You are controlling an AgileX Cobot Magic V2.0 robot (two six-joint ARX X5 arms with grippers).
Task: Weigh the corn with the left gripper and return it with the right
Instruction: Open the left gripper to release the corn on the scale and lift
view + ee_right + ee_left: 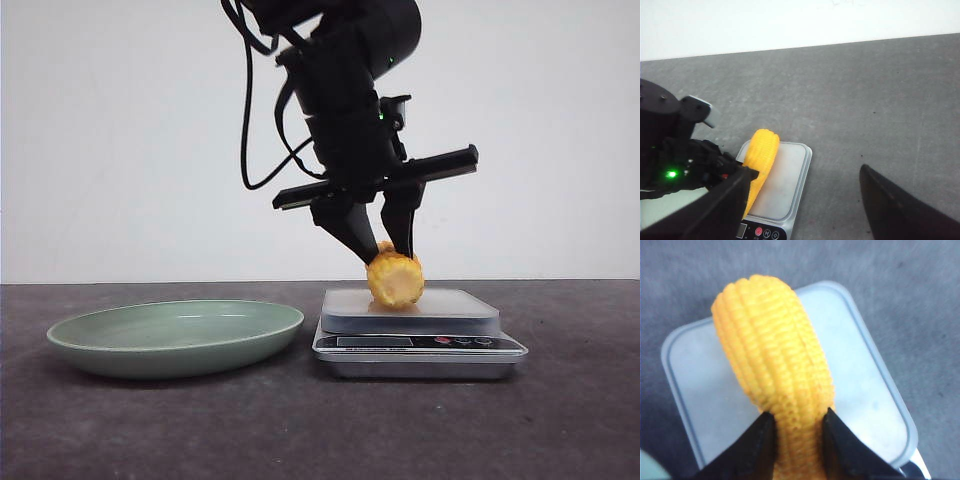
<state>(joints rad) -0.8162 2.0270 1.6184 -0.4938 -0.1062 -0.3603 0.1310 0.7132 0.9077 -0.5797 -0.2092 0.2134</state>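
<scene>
Plate (175, 337): a pale green oval dish is seen at the near left, just beside the scale, nothing lying in it.
Scale (420, 343): set right of the plate; its pale platform is partly taken up.
Corn (395, 279): laid on the platform, toward its middle.
Left gripper (383, 247): clenched on the corn's middle from above, the arm standing over the scale.
Right gripper (805, 202): spread wide, nothing held, well apart from the corn.
Open room: bare dark table (570, 420) is seen right of the scale, back to the white wall.
</scene>
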